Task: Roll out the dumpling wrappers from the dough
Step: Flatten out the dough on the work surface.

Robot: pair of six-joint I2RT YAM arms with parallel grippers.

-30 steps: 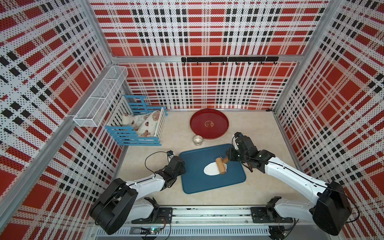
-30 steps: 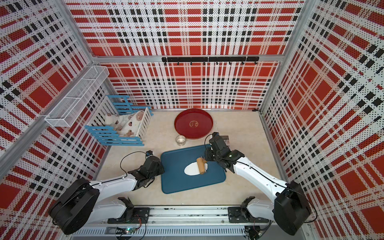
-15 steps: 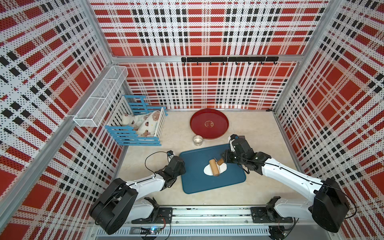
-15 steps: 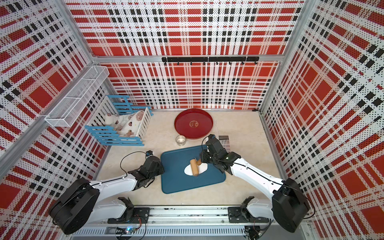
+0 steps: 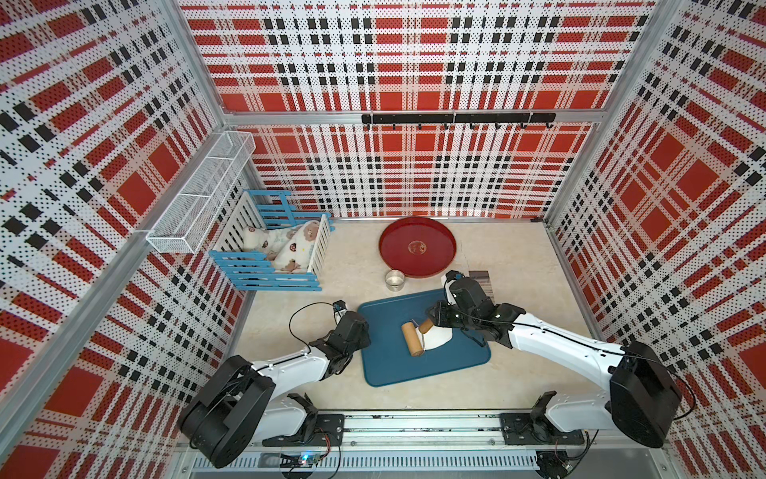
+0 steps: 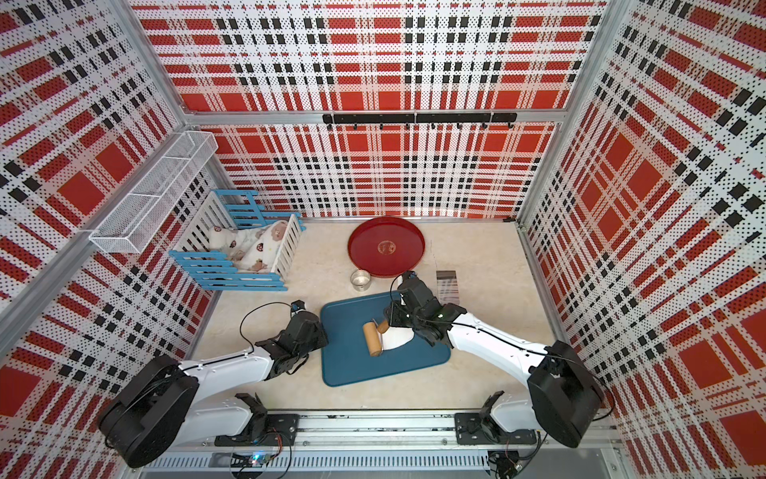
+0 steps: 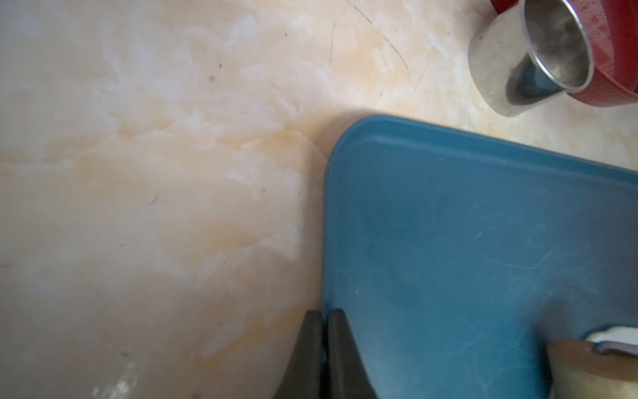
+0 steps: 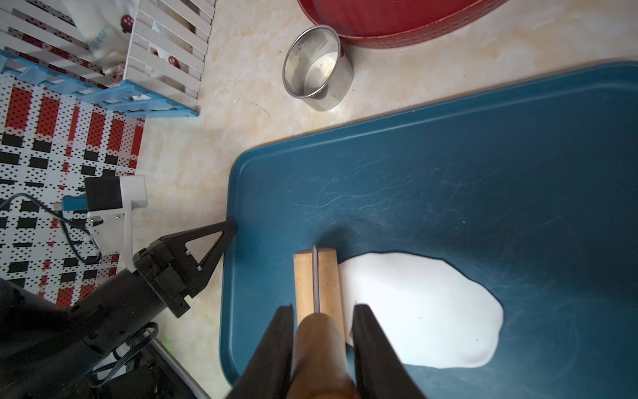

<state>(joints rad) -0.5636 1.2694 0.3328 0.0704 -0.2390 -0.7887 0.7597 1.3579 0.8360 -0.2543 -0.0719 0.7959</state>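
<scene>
One push toward frame left and the roller [image 5: 412, 339] held in your right gripper [image 5: 429, 324] rolls off the dough [image 5: 439, 341]; left gripper [image 7: 322, 338] is closed.

The desk [image 5: 518, 373] was a pale, marbled beige surface. A blue-and-white slatted crate [image 5: 265, 278] stood in its back left corner, against the left edge. A round red tray [image 5: 398, 253] lay near the middle of the back edge, and a small metal ring [image 5: 394, 280] stood just beside the tray's front rim; whether the two touched could not be told. A dark blue board [image 5: 385, 356] lay flat in the middle, nearer the front edge, turned slightly askew. A small metal scraper [image 6: 448, 286] lay near the tray's right side, just behind the board's back right corner.
</scene>
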